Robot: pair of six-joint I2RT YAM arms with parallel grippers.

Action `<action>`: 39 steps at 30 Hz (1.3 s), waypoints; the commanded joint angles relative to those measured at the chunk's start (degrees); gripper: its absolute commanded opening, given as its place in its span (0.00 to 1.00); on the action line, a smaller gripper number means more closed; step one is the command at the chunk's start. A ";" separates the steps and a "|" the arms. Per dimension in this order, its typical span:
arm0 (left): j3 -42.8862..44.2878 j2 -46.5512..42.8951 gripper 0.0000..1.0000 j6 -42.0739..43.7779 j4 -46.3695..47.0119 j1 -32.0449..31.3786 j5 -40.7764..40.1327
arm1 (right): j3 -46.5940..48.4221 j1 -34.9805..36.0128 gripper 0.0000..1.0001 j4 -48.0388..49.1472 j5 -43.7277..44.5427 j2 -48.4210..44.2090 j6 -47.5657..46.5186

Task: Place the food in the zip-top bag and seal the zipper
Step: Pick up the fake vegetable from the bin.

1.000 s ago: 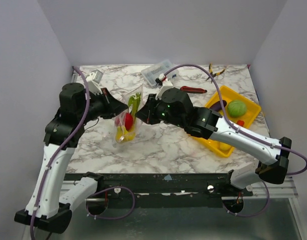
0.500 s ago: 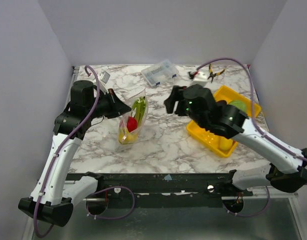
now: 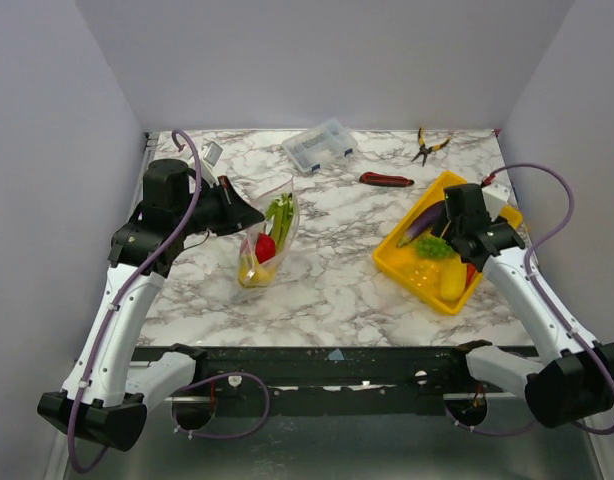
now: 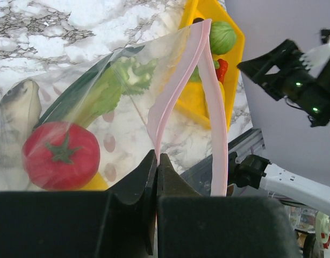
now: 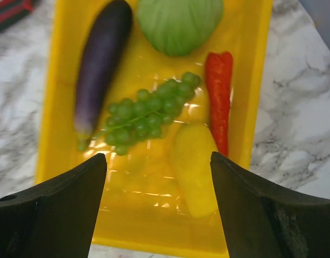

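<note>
Holding one side of the zipper (image 4: 178, 91) pinched between fully closed jaws, the left gripper (image 4: 157, 161) has the zip-top bag (image 3: 270, 235) by its mouth edge, left of centre on the marble table (image 3: 337, 280). The bag's lower end rests on the table. The mouth is unsealed: in the left wrist view the two pink strips stand apart. Contents noted inside the bag: a red tomato (image 4: 61, 154), a celery stalk (image 4: 108, 91) lying along the bag's length, and a yellow piece (image 3: 249, 272) at the bottom. The right gripper (image 5: 158, 158) is positioned above the yellow tray (image 5: 245, 80) at the right of the table, well apart from the bag, jaws spread wide with nothing between them. Items in the tray: a purple eggplant (image 5: 100, 59), a green ball (image 5: 178, 24), a bunch of green grapes (image 5: 146, 113), a red chilli (image 5: 220, 97) and a pale yellow piece (image 5: 194, 166). A clear compartment box (image 3: 319, 145), a red-handled tool (image 3: 387, 180) and pliers (image 3: 427, 145) lie toward the far edge.
</note>
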 commanded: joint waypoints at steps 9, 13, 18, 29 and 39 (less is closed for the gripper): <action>-0.56 -0.42 0.00 0.24 3.62 0.11 2.86 | -9.08 -15.83 0.50 13.60 -3.74 11.17 -1.13; -0.46 -0.07 0.00 0.26 3.73 0.11 3.51 | -5.77 -17.24 0.41 12.94 -1.31 17.53 -3.24; -1.21 0.20 0.00 0.07 4.35 0.11 4.84 | -3.99 -17.78 0.42 12.26 2.69 21.71 -4.14; -1.71 0.46 0.00 -0.20 4.93 0.11 6.37 | -0.99 -22.27 0.52 15.26 1.11 32.23 -5.77; -1.87 0.59 0.00 -0.02 4.58 0.11 6.51 | -0.52 -23.84 0.50 16.93 -6.20 37.63 -6.70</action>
